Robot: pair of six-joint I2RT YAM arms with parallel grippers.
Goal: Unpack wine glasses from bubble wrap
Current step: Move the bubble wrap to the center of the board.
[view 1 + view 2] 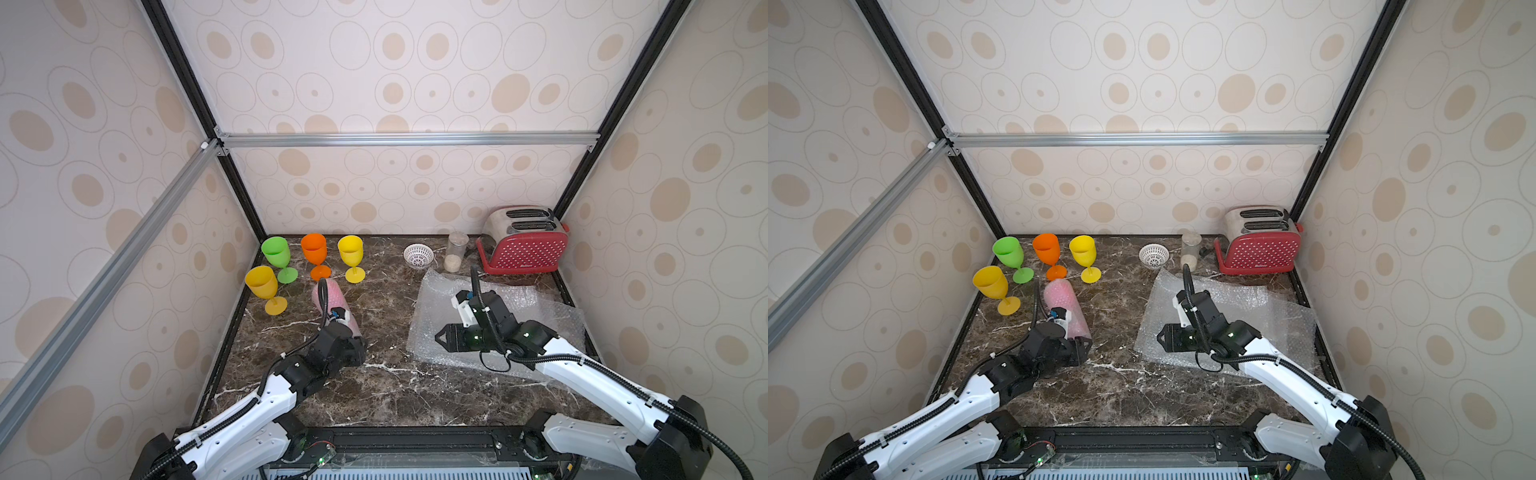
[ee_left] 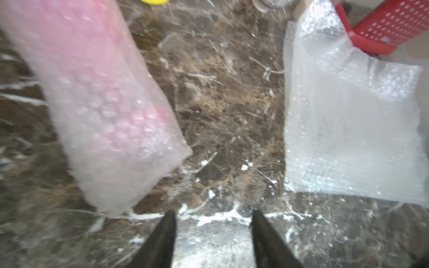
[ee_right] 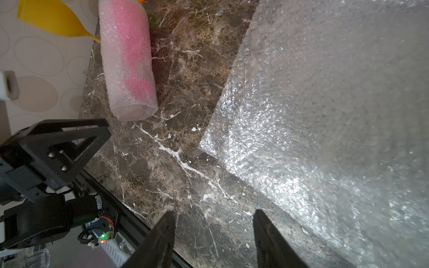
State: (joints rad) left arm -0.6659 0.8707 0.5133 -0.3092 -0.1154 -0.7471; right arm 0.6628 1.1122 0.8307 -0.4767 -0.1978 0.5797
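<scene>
Black-fingered left gripper (image 2: 212,213) gapes empty just beside the open end of the clear bubble-wrap tube (image 2: 111,111), pink plastic goblet (image 3: 125,39) lying inside, probably lining up a pinch. Right gripper (image 3: 213,213), likewise spread and empty, hovers by flat crinkled bubble-wrap sheets (image 3: 325,116), seemingly piled aside.

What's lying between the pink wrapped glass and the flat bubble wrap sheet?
Nothing: only bare marble tabletop separates the pink wrapped glass from the flat bubble wrap sheet, clearest in the right wrist view.
</scene>
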